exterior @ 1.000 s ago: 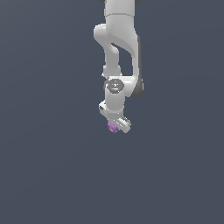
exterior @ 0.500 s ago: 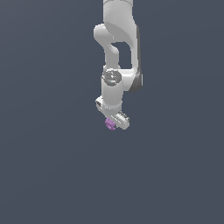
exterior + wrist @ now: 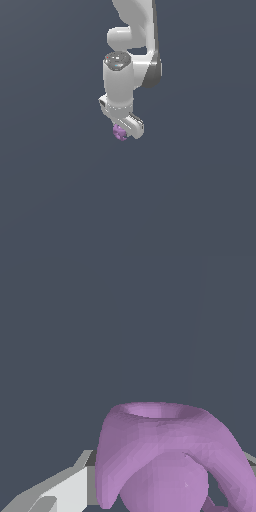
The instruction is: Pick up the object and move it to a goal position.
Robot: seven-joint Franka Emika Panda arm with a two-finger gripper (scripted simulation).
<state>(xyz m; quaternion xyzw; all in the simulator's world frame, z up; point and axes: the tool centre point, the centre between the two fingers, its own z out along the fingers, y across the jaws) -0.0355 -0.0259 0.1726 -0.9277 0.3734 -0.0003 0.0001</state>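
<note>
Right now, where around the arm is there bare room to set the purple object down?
All plain grey ground is bare: below the object, and toward the exterior view's left and right of the arm. Only the spot at the gripper is crowded, its fingers flanking the object.

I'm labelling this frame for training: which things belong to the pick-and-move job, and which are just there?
Part of the job:
- purple knobbly object, held at the pincer
- pincer, shut on it

Not part of it:
- nothing else visible except the plain grey background
</note>
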